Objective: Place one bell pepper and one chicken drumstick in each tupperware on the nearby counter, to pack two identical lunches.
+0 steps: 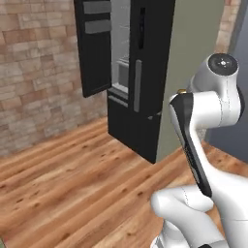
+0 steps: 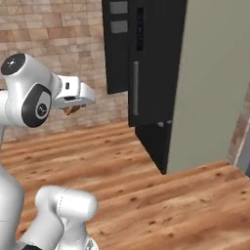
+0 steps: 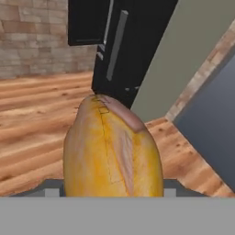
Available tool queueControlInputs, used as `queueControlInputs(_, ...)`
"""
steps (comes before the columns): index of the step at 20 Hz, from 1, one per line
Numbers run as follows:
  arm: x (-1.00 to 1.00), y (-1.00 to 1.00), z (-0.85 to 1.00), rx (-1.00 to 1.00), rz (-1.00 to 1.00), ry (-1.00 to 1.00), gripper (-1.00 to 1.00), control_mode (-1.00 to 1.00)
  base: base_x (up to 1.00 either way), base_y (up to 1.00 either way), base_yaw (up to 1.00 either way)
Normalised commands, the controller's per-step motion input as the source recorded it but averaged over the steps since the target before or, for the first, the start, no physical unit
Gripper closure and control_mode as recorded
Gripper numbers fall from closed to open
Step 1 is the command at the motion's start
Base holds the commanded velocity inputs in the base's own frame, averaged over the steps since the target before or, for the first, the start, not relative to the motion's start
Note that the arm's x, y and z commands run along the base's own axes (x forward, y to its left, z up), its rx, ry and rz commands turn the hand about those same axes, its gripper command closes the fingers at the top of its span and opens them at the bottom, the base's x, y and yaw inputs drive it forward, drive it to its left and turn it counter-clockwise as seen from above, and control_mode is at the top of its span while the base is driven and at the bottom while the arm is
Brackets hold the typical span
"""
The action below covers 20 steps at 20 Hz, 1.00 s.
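The end effector [image 2: 73,108] is held up in the air, well above the wooden floor [image 1: 72,179], with its fingers closed on the plump golden-tan chicken drumstick [image 3: 112,149]. In the hand view the drumstick sits close to the camera, its rounded end pointing away toward the fridge; in the right base view only a small brown bit of it peeks out beneath the white hand.

Ahead of the arm stands a tall black fridge [image 1: 140,97]. Its upper left door [image 1: 94,46] is swung open toward the brick wall [image 1: 34,72], showing a pale interior [image 1: 121,53] with shelves, while the right door with its long grey handle [image 2: 135,88] is partly open. The fridge's flat grey-green side panel [image 2: 210,83] faces right. A dark blue-grey panel [image 3: 211,119] stands near on the right, past a strip of brick. Open floor lies between the robot and the fridge.
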Motion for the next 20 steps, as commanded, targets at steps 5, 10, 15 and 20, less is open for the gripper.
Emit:
queueControlInputs(5,0.00,0.00,0.00,0.00,0.00,0.00,1.00,1.00,-1.00,-0.30,0.63)
queueControlInputs(10,0.00,0.00,0.00,0.00,0.00,0.00,1.00,1.00,-1.00,0.05,0.45)
queueControlInputs(15,0.00,0.00,0.00,0.00,0.00,0.00,1.00,1.00,-0.77,0.40,0.30)
queueControlInputs(20,0.00,0.00,0.00,0.00,0.00,0.00,1.00,1.00,-0.98,0.28,0.28)
